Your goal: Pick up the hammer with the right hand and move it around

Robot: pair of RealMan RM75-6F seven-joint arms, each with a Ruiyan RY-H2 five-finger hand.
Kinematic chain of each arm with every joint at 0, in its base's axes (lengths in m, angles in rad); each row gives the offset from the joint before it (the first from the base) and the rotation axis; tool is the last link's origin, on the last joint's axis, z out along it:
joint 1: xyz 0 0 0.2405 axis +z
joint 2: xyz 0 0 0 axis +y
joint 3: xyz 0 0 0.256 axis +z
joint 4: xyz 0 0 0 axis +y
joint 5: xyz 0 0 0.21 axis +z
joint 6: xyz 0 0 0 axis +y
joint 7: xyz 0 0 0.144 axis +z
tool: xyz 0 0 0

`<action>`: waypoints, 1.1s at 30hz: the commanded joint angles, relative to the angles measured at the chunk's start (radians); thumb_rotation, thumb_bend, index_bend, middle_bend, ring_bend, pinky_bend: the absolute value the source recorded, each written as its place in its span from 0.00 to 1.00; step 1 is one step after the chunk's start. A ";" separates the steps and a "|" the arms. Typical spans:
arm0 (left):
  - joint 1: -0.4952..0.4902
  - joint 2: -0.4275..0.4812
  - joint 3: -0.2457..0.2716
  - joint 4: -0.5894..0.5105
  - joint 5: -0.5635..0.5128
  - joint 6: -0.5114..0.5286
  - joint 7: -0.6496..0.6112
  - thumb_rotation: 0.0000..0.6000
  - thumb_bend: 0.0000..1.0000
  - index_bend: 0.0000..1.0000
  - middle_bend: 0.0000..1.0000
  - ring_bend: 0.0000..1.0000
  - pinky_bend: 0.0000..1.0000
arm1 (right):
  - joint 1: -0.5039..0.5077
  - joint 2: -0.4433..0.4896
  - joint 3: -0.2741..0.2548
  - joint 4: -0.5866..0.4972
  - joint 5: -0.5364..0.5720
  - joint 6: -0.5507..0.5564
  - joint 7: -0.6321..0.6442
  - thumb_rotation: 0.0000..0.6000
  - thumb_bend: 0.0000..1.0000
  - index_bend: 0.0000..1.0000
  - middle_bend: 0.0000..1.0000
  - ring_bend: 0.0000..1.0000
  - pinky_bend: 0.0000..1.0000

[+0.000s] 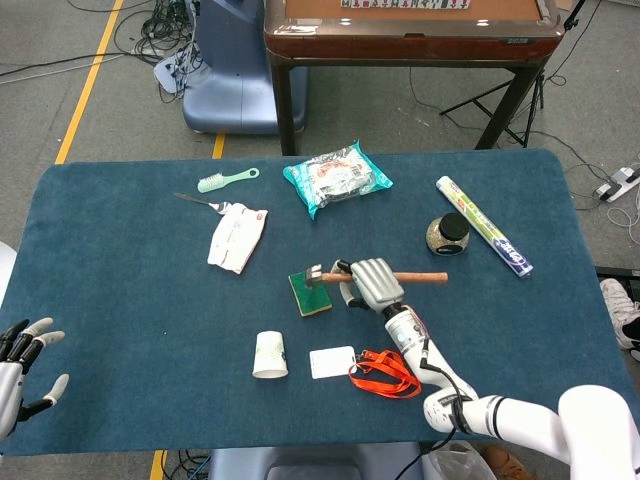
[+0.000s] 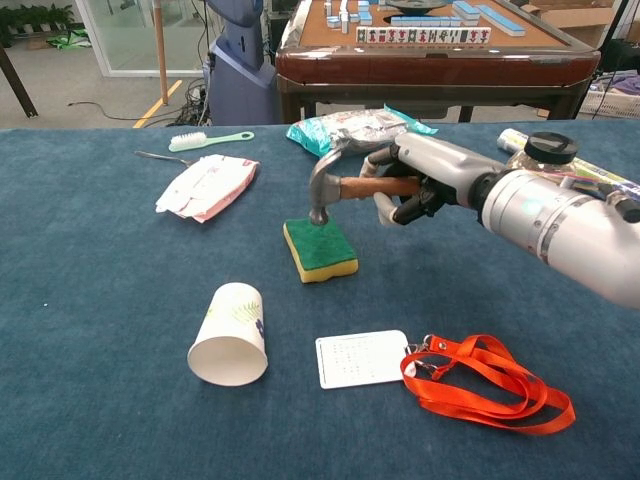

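Hammer held above the sponge in the right hand

Hammer (image 2: 345, 185) sits in the clenched right hand (image 2: 420, 180), whose fingers wrap the wooden handle near its middle. The handle runs roughly level, and its free end sticks out past the hand toward the robot's right in the head view. The head points downward and hangs just above the green and yellow sponge (image 2: 319, 249). In the head view the same right hand (image 1: 372, 283) lies just right of the sponge (image 1: 309, 293), with the hammer (image 1: 420, 277) crossing over it.

The left hand (image 1: 22, 355) shows only at the lower left edge of the head view, over the blue desk (image 1: 120, 290), fingers spread and holding nothing.

Nearer the robot, a paper cup (image 2: 230, 334) lies on its side, with a white card (image 2: 361, 358) and its orange lanyard (image 2: 485, 383) to the right. Toward the far left of the desk lie a white packet (image 2: 205, 186), a fork (image 2: 158, 156) and a pale green brush (image 2: 208, 140). A teal snack bag (image 2: 355, 128) lies behind the hammer. A dark-lidded jar (image 1: 447, 233) and a long tube (image 1: 483, 225) sit on the far right.
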 commanded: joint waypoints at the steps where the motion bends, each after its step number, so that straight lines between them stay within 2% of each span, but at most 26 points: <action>1: 0.000 0.000 0.000 0.000 0.001 0.000 0.001 1.00 0.25 0.28 0.17 0.08 0.13 | -0.023 0.041 0.013 -0.048 -0.023 0.029 0.047 1.00 0.70 0.93 0.94 0.74 0.71; 7: -0.001 -0.001 0.001 -0.002 0.003 0.000 0.004 1.00 0.25 0.28 0.17 0.08 0.13 | -0.061 0.098 0.001 -0.090 -0.048 0.061 0.088 1.00 0.70 0.93 0.94 0.74 0.71; 12: -0.001 -0.001 0.002 -0.003 0.003 -0.002 0.007 1.00 0.25 0.28 0.17 0.08 0.13 | -0.081 0.117 -0.022 -0.074 -0.042 0.058 0.082 1.00 0.70 0.93 0.94 0.74 0.71; 22: -0.003 -0.001 0.002 -0.004 -0.001 -0.007 0.008 1.00 0.25 0.28 0.17 0.08 0.13 | -0.112 0.091 -0.051 0.049 -0.032 0.046 0.118 1.00 0.70 0.93 0.91 0.73 0.71; 27: -0.004 -0.001 0.003 -0.005 0.001 -0.009 0.010 1.00 0.25 0.28 0.17 0.08 0.13 | -0.120 0.061 -0.063 0.124 -0.033 0.029 0.142 1.00 0.70 0.93 0.84 0.68 0.62; 33: -0.004 -0.001 0.003 -0.005 0.000 -0.008 0.010 1.00 0.25 0.28 0.17 0.08 0.13 | -0.129 0.031 -0.072 0.187 -0.041 0.016 0.171 1.00 0.65 0.78 0.73 0.60 0.52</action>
